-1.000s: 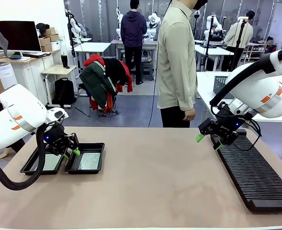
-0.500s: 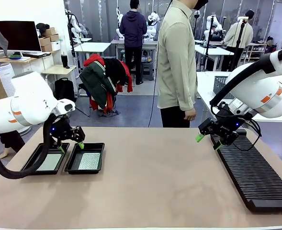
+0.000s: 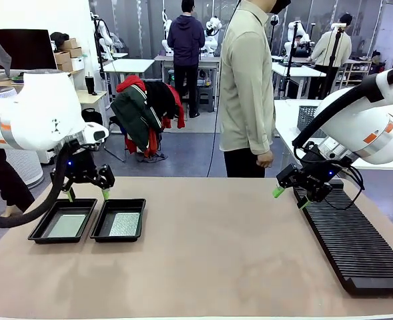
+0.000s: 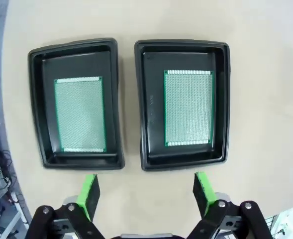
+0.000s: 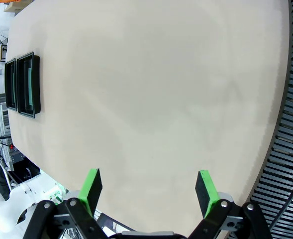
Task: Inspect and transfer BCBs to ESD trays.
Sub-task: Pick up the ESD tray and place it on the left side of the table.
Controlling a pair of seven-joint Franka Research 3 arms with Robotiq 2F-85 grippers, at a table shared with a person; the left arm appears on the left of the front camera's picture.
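White rounded arm shells with orange marks, black cables, black grippers [image 3: 87, 194] [image 3: 289, 197] with green pads; across the table, person [image 3: 247, 87] in beige shirt, dark trousers.

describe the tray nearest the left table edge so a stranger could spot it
Look at the tan table, at its left end below the left gripper. Two black trays sit side by side; it is the outer tray, farther from the table's middle than its twin.

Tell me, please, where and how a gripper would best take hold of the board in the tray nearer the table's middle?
Probably by its two long edges, from straight above. The board lies flat on the tray floor, with bare floor for fingertips beside its left long edge but little beside its right. The flared rim blocks any sideways approach.
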